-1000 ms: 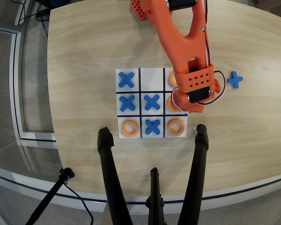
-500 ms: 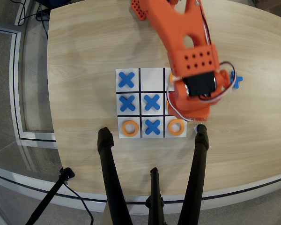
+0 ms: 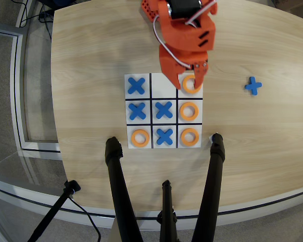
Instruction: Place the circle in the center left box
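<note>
Pale wood-grain desk (image 3: 91,50), seen from overhead; grey floor and a cable at the 9 o'clock edge, three black tripod legs rising from 6 o'clock.

Item 1: board (image 3: 164,80), white, nine squares ruled in black, at the middle of the desk. Four blue crosses on it: top and middle squares of the 9 o'clock column, the very centre, and the bottom square at 6 o'clock. A fifth blue cross (image 3: 253,86) lies loose on the desk at 3 o'clock, well apart from the board.

Item 2: orange rings, four. We take the circle (image 3: 189,111) to be the one lying flat in the middle-row end square (image 3: 181,102) at 3 o'clock, which this view shows on the right. Others: top right (image 3: 192,85), bottom right (image 3: 190,136), bottom left (image 3: 140,138).

Handling, in our judgement: light, stiff, thin plastic, smooth and liable to slide; not fragile. Best taken across the band, one finger through the hole, one outside, or across the outer edge.

Item 3: orange arm, entering from 12 o'clock; pincer (image 3: 194,76) above the top right ring, empty as far as we see.

The fingers stand a little apart. Obscured: the arm covers part of the top row; its base is cut off at 12 o'clock.
</note>
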